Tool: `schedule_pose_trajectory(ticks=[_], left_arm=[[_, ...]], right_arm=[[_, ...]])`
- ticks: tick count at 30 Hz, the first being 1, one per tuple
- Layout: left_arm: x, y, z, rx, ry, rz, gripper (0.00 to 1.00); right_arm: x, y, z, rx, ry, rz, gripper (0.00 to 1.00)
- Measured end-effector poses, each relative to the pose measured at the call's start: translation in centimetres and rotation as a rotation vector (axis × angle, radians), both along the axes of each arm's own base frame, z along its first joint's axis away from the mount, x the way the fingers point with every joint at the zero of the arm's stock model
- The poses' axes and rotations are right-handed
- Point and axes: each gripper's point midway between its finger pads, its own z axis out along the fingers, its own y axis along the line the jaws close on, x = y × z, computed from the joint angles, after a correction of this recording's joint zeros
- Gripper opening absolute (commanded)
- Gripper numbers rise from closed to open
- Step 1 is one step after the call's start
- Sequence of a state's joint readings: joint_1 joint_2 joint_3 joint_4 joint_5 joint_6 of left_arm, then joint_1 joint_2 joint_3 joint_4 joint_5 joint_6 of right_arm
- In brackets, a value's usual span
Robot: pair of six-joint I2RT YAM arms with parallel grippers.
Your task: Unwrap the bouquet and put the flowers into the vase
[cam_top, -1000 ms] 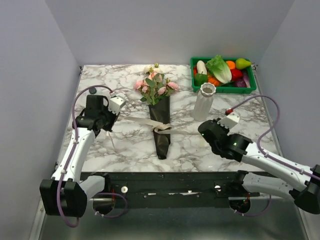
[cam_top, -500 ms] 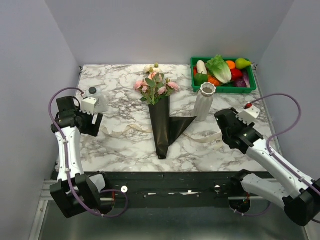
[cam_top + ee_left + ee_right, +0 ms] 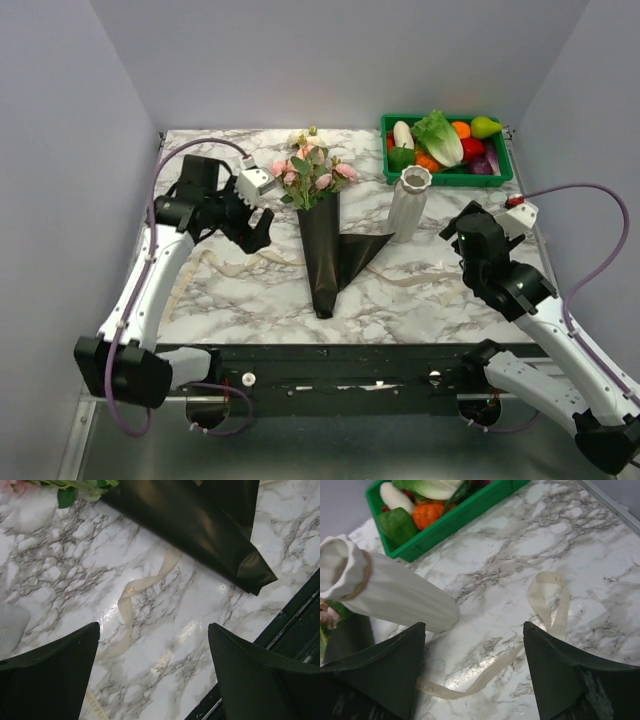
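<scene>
Fig.: my left fingers point(image 3: 50, 670) and right fingers point(image 3: 560, 670) stand wide apart, holding nothing. The bouquet point(image 3: 320, 225) lies mid-desk point(image 3: 260, 300), wrap half open, with the vase point(image 3: 408, 205) upright just beside it (a careless right reach could topple it, I judge).

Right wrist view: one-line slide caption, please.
Open right gripper hovers above the untied ribbon on the marble table, vase at image left, green crate beyond.

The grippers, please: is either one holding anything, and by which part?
Nothing is held: the left gripper and right gripper both stand open, above the loose ribbon.
</scene>
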State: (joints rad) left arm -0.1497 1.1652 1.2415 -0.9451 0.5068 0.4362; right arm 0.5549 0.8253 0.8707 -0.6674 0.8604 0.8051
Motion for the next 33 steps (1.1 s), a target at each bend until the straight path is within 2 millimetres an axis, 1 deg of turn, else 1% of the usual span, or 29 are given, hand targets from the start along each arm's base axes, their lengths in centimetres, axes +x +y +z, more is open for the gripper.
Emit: schedule_pose_trajectory(ticks=[2, 3, 7, 10, 13, 15, 20, 24, 26, 27, 29, 30, 32, 33], left_arm=[[1.5, -2.1, -1.2, -0.018, 0.048, -0.048, 0.93], [2.3, -2.9, -1.9, -0.021, 0.066, -0.064, 0.99], [5.5, -6.0, -5.6, -0.017, 0.174, -0.119, 0.99], [8.0, -8.2, -7.7, -0.012, 0.220, -0.150, 0.99], [10.6, -10.2, -9.0, -0.011, 0.233, -0.174, 0.99], [12.1, -11.1, -9.6, -0.013, 0.232, -0.180, 0.99], [15.1, -12.4, -10.8, -0.017, 0.232, -0.186, 0.99], [16.6, -13.0, -11.6, -0.019, 0.232, -0.183, 0.99], [17.2, -13.2, -12.3, -0.018, 0.242, -0.181, 0.99], [17.3, -13.3, -12.8, -0.019, 0.252, -0.181, 0.93], [17.5, -13.6, -13.4, -0.027, 0.273, -0.184, 0.86], [17.5, -13.8, -13.7, -0.033, 0.285, -0.189, 0.81], [17.3, -14.0, -14.1, -0.045, 0.308, -0.197, 0.79], [17.0, -14.1, -14.2, -0.053, 0.323, -0.202, 0.76]], right_arm=[[0.2, 0.6, 0.6, 0.015, -0.034, 0.048, 0.81], [0.3, 0.9, 0.6, 0.020, -0.047, 0.070, 0.80], [0.2, 2.0, 0.1, 0.020, -0.073, 0.164, 0.78], [0.2, 2.5, 0.2, 0.017, -0.093, 0.216, 0.75], [0.4, 3.0, 0.8, 0.012, -0.114, 0.250, 0.72], [0.5, 3.2, 1.0, 0.007, -0.124, 0.265, 0.69], [0.8, 3.7, 0.8, -0.003, -0.127, 0.294, 0.65], [1.0, 4.0, 0.7, -0.009, -0.123, 0.304, 0.63], [1.1, 4.1, 0.8, -0.012, -0.128, 0.308, 0.59], [1.2, 4.1, 0.9, -0.012, -0.132, 0.308, 0.58], [1.2, 4.1, 1.0, -0.014, -0.135, 0.309, 0.56], [1.3, 4.1, 1.0, -0.015, -0.137, 0.310, 0.55], [1.4, 4.2, 1.1, -0.015, -0.141, 0.311, 0.54], [1.4, 4.2, 1.1, -0.015, -0.143, 0.312, 0.53]])
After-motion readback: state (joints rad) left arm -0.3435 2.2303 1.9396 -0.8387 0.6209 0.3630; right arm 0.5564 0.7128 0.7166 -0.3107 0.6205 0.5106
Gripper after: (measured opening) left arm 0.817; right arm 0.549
